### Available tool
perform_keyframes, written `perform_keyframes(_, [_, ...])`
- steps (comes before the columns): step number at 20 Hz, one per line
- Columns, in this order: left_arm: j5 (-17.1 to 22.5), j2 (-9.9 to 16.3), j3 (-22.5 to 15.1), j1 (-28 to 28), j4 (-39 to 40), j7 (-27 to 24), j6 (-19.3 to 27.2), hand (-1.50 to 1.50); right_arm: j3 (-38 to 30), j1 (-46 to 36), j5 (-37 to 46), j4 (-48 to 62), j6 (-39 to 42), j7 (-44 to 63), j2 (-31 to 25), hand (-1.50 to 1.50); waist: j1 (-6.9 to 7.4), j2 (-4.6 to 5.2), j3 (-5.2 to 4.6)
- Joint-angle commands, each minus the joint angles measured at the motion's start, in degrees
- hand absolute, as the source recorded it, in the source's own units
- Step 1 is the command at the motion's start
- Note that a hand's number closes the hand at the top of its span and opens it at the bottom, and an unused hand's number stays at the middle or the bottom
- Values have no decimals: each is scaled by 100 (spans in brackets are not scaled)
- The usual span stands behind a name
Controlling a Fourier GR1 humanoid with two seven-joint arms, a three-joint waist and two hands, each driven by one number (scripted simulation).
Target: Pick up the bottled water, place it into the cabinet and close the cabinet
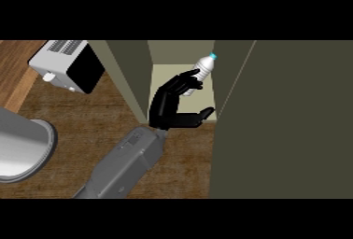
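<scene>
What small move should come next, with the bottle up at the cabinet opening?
Probably set the bottle down on the shelf, then ease the hand back out. The clear plastic water bottle with a blue cap still looks held at the opening of the olive-green cabinet, not yet on its pale shelf, and the black fingers look curled round it. Only after that could the door be swung shut.
</scene>
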Motion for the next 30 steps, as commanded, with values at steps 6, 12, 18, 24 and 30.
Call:
perform_keyframes(6, [-180, 740, -718, 2258, -2267, 118, 228, -150, 182, 356, 547, -758, -277, 72, -90, -150, 189, -29, 2])
perform_keyframes(12, [-171, 1651, -837, 3724, -3617, -61, 242, -150, 522, 278, 805, -889, -214, 292, -434, -150, 334, -21, -7])
perform_keyframes(18, [-133, 2514, -736, 4479, -4141, -469, -499, -150, 394, -477, 1371, -774, 405, 196, -1334, 150, 388, -32, -22])
perform_keyframes(24, [53, 3320, -283, 5234, -4617, -991, -1056, -150, 657, -996, 1461, -1098, 485, 588, -1751, 150, 425, -17, -37])
perform_keyframes(30, [392, 4101, 185, 5859, -4837, -1257, -1786, -150, 1499, -1432, 1269, -1235, 220, 1365, -1637, 150, 458, 44, -54])
